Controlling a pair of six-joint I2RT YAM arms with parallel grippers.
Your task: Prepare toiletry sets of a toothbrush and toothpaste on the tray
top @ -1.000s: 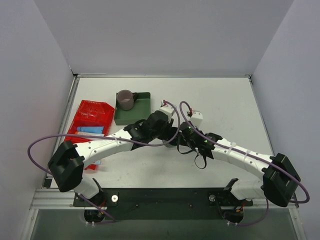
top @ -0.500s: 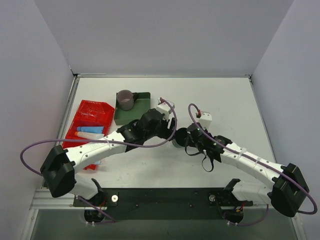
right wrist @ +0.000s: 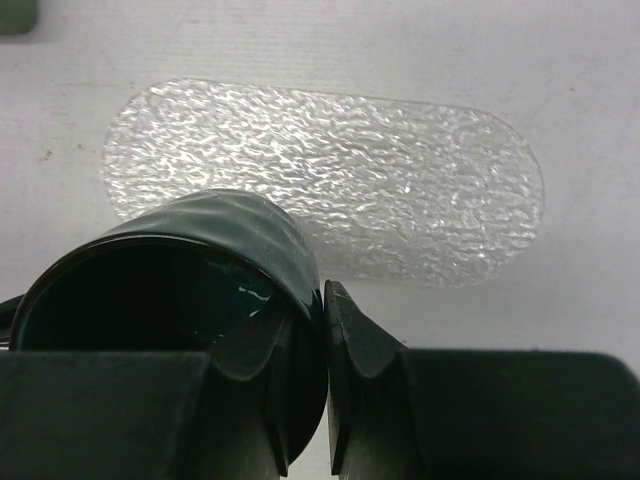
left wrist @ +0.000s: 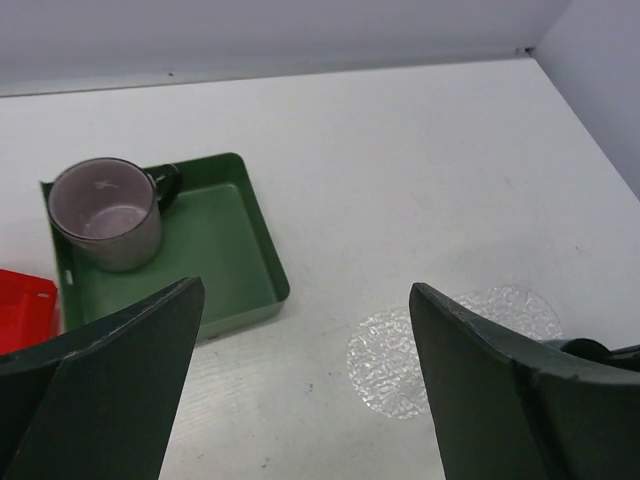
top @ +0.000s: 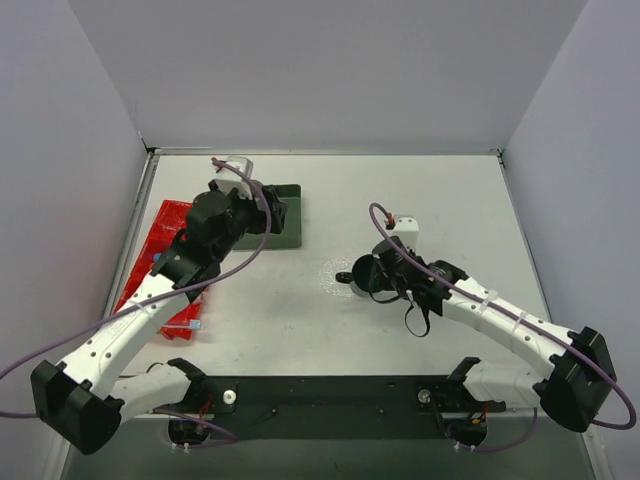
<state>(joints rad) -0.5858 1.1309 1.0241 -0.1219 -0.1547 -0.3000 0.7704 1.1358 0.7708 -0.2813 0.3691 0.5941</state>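
Observation:
The clear textured tray lies flat mid-table with nothing on it, and it also shows as the tray and the tray. My right gripper is shut on the wall of a dark green mug, one finger inside and one outside, at the tray's near edge. My left gripper is open and empty above the table near the green box. A sliver of light-blue toothpaste shows in the red bin beside my left arm. A pale toothbrush pokes out at the bin's near end.
A grey mug stands upright in the green box's back left corner; in the top view my left gripper hides it. The dark green mug is held up over the tray's near side. Walls enclose the table on three sides.
My left arm swung away from the middle, back and left to the green box, and its jaws opened wide. The right gripper stayed shut on the dark mug by the tray.

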